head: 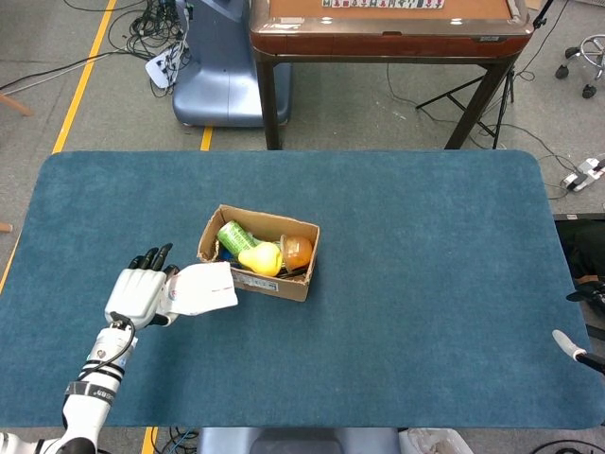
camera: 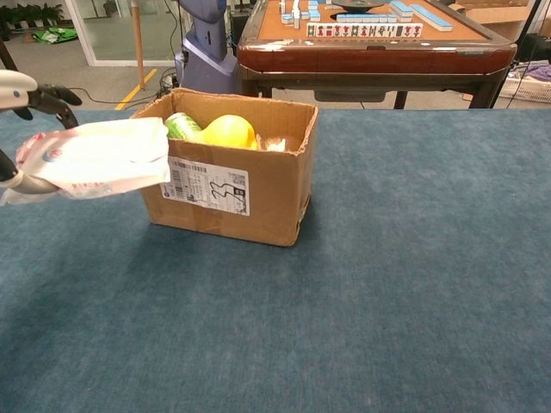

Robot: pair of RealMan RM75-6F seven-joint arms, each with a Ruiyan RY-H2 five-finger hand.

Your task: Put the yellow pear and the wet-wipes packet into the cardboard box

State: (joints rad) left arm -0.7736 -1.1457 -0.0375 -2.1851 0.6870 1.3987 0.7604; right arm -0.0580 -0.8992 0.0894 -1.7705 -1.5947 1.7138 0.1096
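Item 1: wet-wipes packet [head: 200, 288], which we found lifted off the blue counter [head: 425, 284], gripped at its left end by the left hand [head: 135, 295], its free end overlapping the cardboard box [head: 257, 253] at the near left corner. Item 2: yellow pear [head: 262, 258], inside the box, between a green can [head: 235, 237] and an orange cup [head: 297, 252]. Right hand [head: 568, 344]: only a sliver at the counter's right edge; we could not tell its state. Behind: brown table [head: 388, 24], grey-blue machine base [head: 222, 66].

1. Brown corrugated cardboard box [camera: 258, 185]: matt, with a white paper label.
2. White wet-wipes packet [camera: 99, 159]: soft, slightly glossy plastic film.
3. Blue table cloth [camera: 387, 284]: matt, felt-like nap.
4. Yellow pear [camera: 228, 132]: smooth, glossy.
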